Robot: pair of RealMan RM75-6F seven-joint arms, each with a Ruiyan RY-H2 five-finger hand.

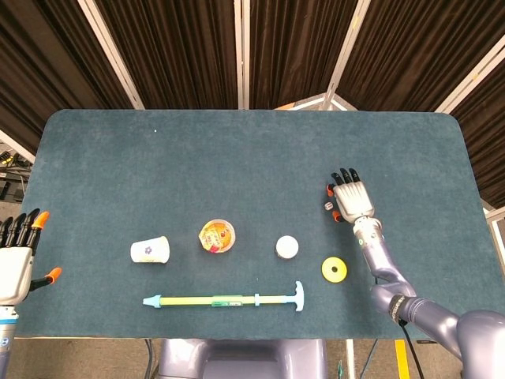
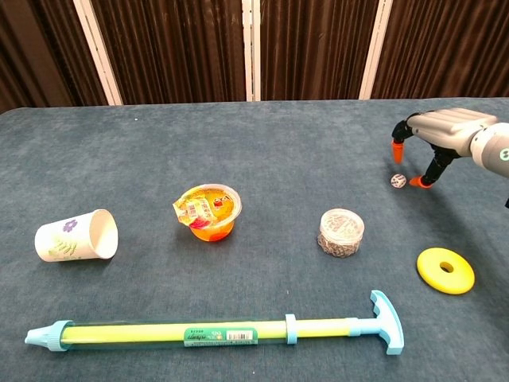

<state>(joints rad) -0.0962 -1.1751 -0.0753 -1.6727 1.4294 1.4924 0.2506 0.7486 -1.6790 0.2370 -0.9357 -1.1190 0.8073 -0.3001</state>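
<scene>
Table [image 1: 252, 150], covered in dark teal felt, carries everything, and the small white die [image 1: 327, 206] toward its right side serves as the landmark for the rest. Longest of the objects is the yellow and blue pump [image 1: 225, 300], lying flat along the near edge well to the left of the die and nearer the robot, its T-handle pointing toward the die's side. The right hand [image 1: 352, 200] comes next: it hangs palm-down just to the right of the die, fingers spread and holding nothing, with one orange fingertip [image 2: 420, 183] down close beside the die and another [image 2: 398, 150] raised just behind it; whether the lower tip actually touches the die is hard to tell from the chest view. The left hand [image 1: 16, 260] sits far to the left of the die at the table's edge, fingers also apart and empty. A paper cup [image 1: 150, 250] lies on its side far left of the die, with a sealed jelly cup [image 1: 216, 235] between them. Closer in, a clear round tub [image 1: 286, 247] stands left of the die and nearer the robot, and a yellow ring [image 1: 334, 270] lies flat nearer the robot than the die.
</scene>
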